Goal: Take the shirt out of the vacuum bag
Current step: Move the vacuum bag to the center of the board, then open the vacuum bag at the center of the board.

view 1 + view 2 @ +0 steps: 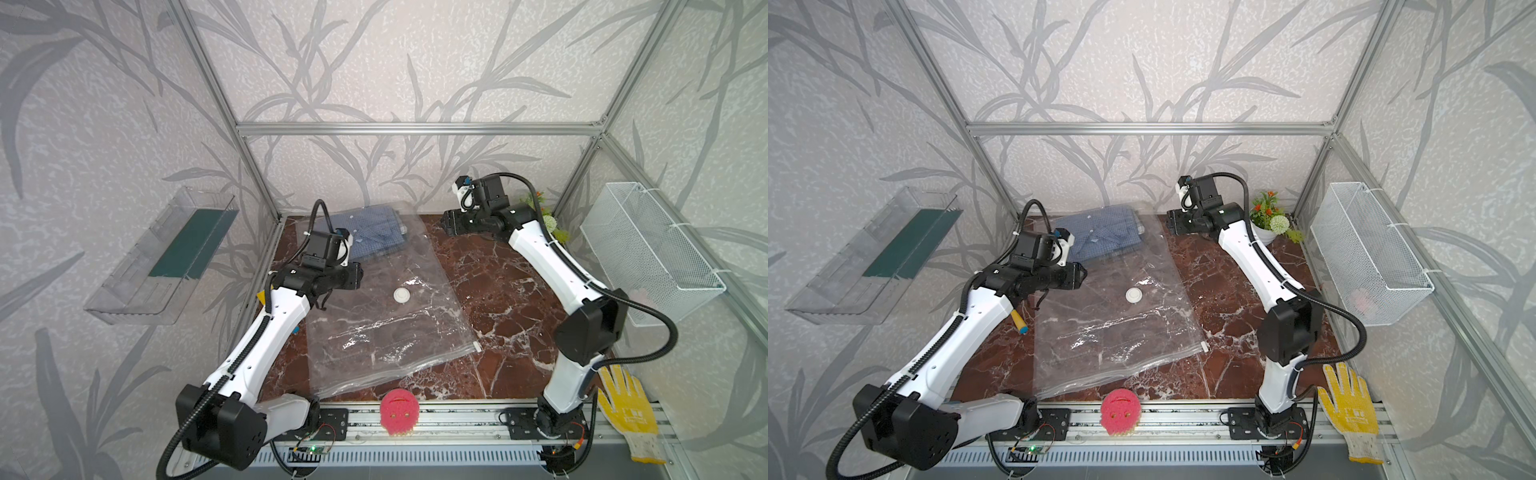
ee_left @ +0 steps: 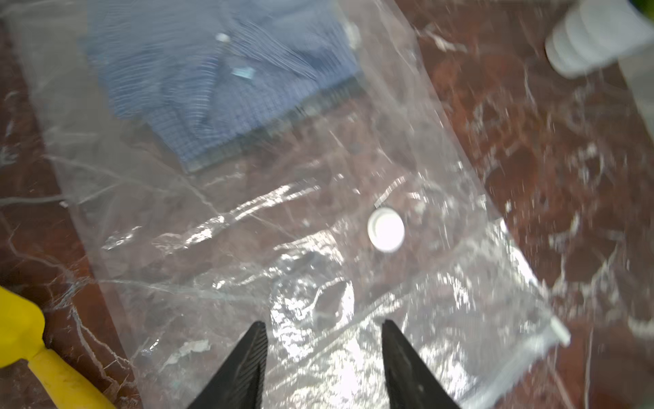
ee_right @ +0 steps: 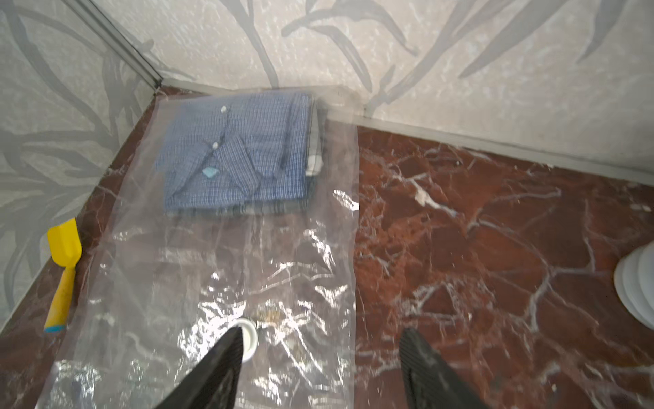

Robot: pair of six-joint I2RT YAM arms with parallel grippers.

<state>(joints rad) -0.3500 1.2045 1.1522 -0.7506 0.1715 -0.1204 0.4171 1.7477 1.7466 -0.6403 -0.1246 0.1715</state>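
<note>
the folded blue shirt (image 1: 374, 235) lies deep in the vacuum bag (image 1: 386, 316) at the far edge of the counter (image 1: 498, 291), well apart from the zip strip (image 1: 457, 353). the left hand (image 2: 323, 321) and right hand (image 3: 322, 328) hover released, grasping nothing; a pinch on the slick film alone could drag the whole bag, shirt inside.

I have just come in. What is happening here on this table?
The robot is working on a clear vacuum bag that lies flat on the marble table. The folded blue shirt is inside it, at the far end. The left tool and the right tool are both open and hold nothing.
</note>
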